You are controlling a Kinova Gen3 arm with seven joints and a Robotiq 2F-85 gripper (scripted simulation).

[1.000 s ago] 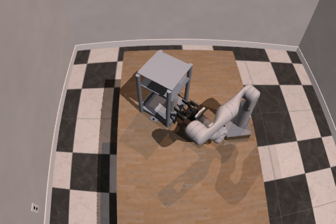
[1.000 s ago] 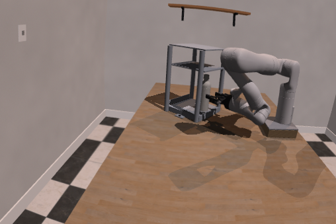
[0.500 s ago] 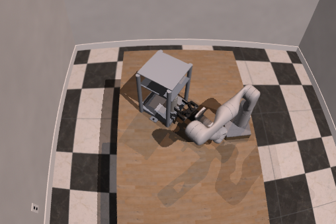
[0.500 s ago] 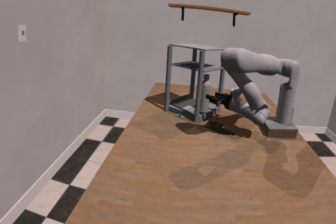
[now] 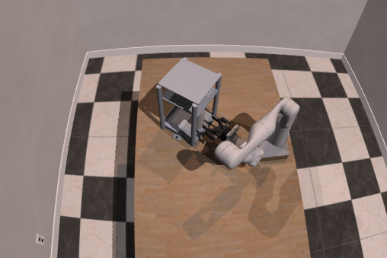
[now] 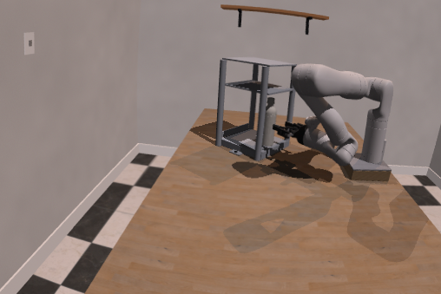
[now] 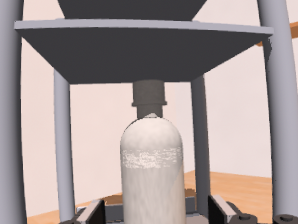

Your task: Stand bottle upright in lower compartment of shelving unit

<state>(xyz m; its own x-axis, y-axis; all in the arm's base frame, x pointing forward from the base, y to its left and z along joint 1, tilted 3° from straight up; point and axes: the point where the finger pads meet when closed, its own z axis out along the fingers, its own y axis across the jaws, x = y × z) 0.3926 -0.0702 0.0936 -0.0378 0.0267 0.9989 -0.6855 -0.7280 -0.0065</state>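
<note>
no brand, label or writing can be read anywhere. one pale bottle stands upright, dark cap up, in the lower compartment of the one grey shelving unit, at its right front edge. one gripper sits just right of it, fingers spread, holding nothing.

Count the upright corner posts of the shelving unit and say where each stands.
4. In the top view: left front post, near front post beside the bottle, right post, and the back one mostly hidden under the top board.
</note>
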